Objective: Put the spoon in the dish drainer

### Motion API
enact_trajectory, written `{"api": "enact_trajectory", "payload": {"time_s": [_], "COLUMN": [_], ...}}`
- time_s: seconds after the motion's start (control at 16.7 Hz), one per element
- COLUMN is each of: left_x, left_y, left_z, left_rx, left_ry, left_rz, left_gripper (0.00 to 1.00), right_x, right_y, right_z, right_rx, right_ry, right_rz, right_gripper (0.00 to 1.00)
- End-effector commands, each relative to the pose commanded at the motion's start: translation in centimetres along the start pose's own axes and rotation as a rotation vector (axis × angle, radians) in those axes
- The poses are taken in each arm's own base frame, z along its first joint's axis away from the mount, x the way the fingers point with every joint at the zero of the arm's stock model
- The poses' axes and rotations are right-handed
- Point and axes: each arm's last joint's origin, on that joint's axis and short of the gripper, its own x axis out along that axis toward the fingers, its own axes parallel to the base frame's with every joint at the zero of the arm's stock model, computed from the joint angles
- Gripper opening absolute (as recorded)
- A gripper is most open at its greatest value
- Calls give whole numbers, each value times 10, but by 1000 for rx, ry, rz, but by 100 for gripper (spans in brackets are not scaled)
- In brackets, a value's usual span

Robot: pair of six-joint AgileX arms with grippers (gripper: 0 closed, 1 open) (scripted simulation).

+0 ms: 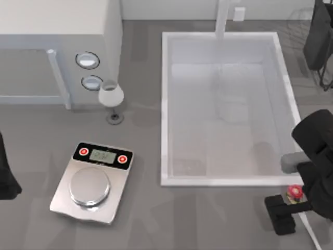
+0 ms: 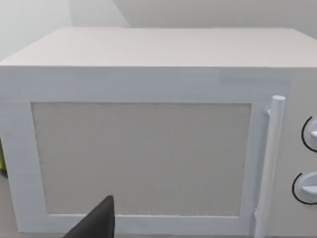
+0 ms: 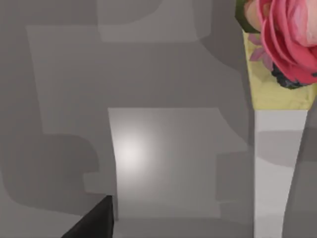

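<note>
The right gripper [image 1: 289, 204] hangs over the worktop's front right corner; I cannot tell its jaw state. The spoon [image 1: 296, 193] lies right beside it. Best to grip the white handle squarely, then carry it to the dish drainer [image 1: 318, 36] at the back right corner.

You are looking at a kitchen, rendered in simulation. A grey tabletop [image 1: 208, 219] carries a large white rectangular sink basin [image 1: 165, 109] with a pale faucet [image 1: 222, 18] rising at its far edge. To the left stands a white microwave [image 1: 57, 31] with a bar handle [image 1: 58, 77] and two round knobs [image 1: 87, 60]. Beside it you see a wine glass [image 1: 111, 96], and nearer you a steel kitchen scale [image 1: 92, 182] with a digital display. At the top right, thin dark wires mark a dish drainer [image 1: 299, 23].
</note>
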Motion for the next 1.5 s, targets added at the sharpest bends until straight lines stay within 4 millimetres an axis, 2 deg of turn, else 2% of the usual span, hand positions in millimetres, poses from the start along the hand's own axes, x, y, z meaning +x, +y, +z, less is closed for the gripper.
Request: {"api": "enact_trajectory", "payload": {"time_s": [0.06, 0.12, 0.54, 0.6, 0.72, 0.84, 0.96, 1.14, 1.5], "left_x": [0, 0, 0, 0, 0, 0, 0, 0, 0], "left_y": [0, 0, 0, 0, 0, 0, 0, 0, 0], "left_z": [0, 0, 0, 0, 0, 0, 0, 0, 0], "left_rx": [0, 0, 0, 0, 0, 0, 0, 0, 0], "left_ry": [0, 0, 0, 0, 0, 0, 0, 0, 0], "left_rz": [0, 0, 0, 0, 0, 0, 0, 0, 0], "left_gripper": [100, 100, 100, 100, 100, 100, 100, 100, 100], "right_x": [0, 0, 0, -22, -25, -37, -60, -106, -201], "right_y": [0, 0, 0, 0, 1, 4, 6, 8, 3], "right_z": [0, 0, 0, 2, 4, 11, 20, 27, 11], "right_rx": [0, 0, 0, 3, 2, 1, 2, 3, 3], "right_ry": [0, 0, 0, -36, -36, -40, -44, -16, -10], "right_rz": [0, 0, 0, -3, -3, -2, -1, -9, -9], "right_gripper": [2, 0, 0, 0, 0, 0, 0, 0, 0]}}
